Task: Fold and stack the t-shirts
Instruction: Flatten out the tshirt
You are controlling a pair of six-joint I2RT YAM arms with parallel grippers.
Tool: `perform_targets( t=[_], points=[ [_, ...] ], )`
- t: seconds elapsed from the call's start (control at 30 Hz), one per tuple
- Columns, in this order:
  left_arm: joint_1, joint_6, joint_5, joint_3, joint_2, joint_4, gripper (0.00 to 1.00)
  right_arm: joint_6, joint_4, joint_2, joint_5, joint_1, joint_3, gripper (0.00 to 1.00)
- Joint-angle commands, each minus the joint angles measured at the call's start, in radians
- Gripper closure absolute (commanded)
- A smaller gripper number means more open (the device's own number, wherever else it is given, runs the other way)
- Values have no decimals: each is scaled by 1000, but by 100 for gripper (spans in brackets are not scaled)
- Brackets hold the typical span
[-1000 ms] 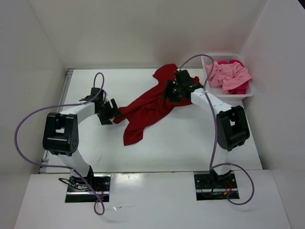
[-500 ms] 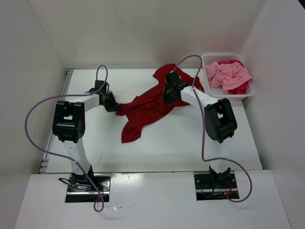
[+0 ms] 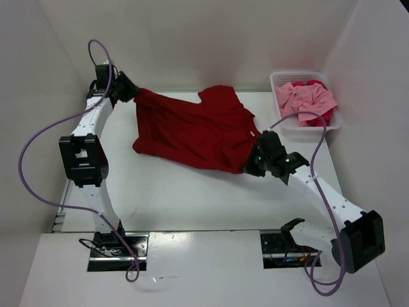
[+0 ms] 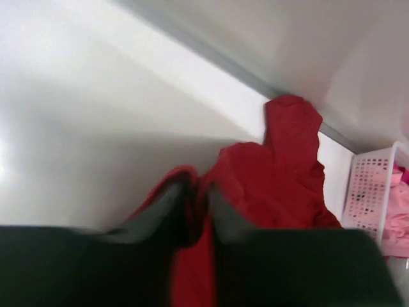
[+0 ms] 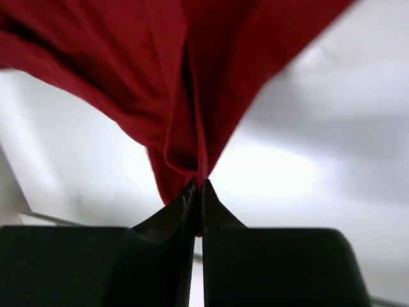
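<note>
Though stretched apart, left pincer [image 3: 130, 90] and right pincer [image 3: 250, 168] clamp red shirt [image 3: 192, 131].

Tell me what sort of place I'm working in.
Probably a lab test booth, not a home: a white table boxed in by plain white panel walls, two robot arms bolted at its near edge, and a white plastic mesh basket of pink cloth t-shirts.

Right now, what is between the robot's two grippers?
The dark red t-shirt stretches spread out between them, with the left gripper pinching one end and the right gripper the other. The top external view shows it.
</note>
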Motion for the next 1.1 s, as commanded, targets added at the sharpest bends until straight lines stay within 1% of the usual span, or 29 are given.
perform_targets(
  t=[0.0, 0.07, 0.1, 0.13, 0.17, 0.2, 0.23, 0.27, 0.3, 0.33, 0.37, 0.4, 0.43, 0.5, 0.53, 0.57, 0.63, 0.67, 0.77, 0.83, 0.87, 0.93, 0.97, 1.07],
  points=[
    [-8, 7, -7, 106, 8, -41, 49, 112, -93, -42, -67, 5, -135, 93],
    [1, 7, -7, 90, 8, -68, 39, 112, -93, -42, -96, 5, -148, 93],
    [1, 7, -7, 55, -9, -58, 37, 112, -93, -42, -107, 5, -148, 92],
    [14, 7, -18, -46, -33, -49, 37, 112, -93, -30, -107, 5, -148, 92],
    [14, 7, -18, -104, -97, -29, 37, 112, -104, -29, -123, 5, -148, 92],
    [39, 7, -29, -164, -135, -29, 37, 112, -104, -29, -132, 5, -163, 91],
    [49, -6, -29, -226, -215, -17, 37, 121, -104, -42, -141, 5, -178, 91],
    [58, -6, -39, -354, -260, -17, 37, 121, -114, -64, -141, 5, -178, 91],
    [58, -6, -50, -416, -305, -17, 38, 121, -114, -77, -141, 5, -192, 91],
    [58, -6, -88, -476, -399, -29, 38, 133, -114, -88, -141, 5, -192, 90],
    [58, -6, -111, -532, -444, -43, 40, 133, -114, -97, -141, 5, -192, 90],
    [58, -27, -136, -644, -489, -55, 40, 133, -114, -97, -141, 5, -192, 88],
    [58, -48, -163, -700, -574, -64, 41, 133, -114, -97, -141, 5, -192, 88],
    [70, -116, -152, -836, -661, -74, 41, 121, -92, -85, -162, 5, -192, 87],
    [81, -125, -132, -861, -661, -74, 37, 121, -81, -72, -163, 5, -192, 87],
    [81, -125, -83, -877, -661, -57, 33, 112, -72, -72, -163, 5, -192, 85],
    [81, -136, -55, -877, -612, -57, 33, 99, -58, -54, -163, 5, -192, 84],
    [81, -136, -35, -866, -576, -45, 28, 90, -46, -54, -163, 5, -179, 84],
    [69, -125, -15, -852, -505, -45, 28, 72, -24, -28, -163, 5, -169, 84],
    [43, -116, -36, -841, -459, -45, 33, 72, -3, -8, -163, 5, -155, 84],
    [31, -116, -36, -841, -448, -32, 41, 72, -2, -8, -153, 5, -146, 84],
    [31, -116, -45, -851, -425, -8, 47, 72, 19, 3, -153, 5, -135, 84],
    [20, -127, -46, -851, -416, -8, 52, 72, 19, 3, -153, 5, -125, 84],
    [11, -127, -7, -851, -386, 4, 59, 72, 40, 24, -153, 5, -113, 84]
  ],
)
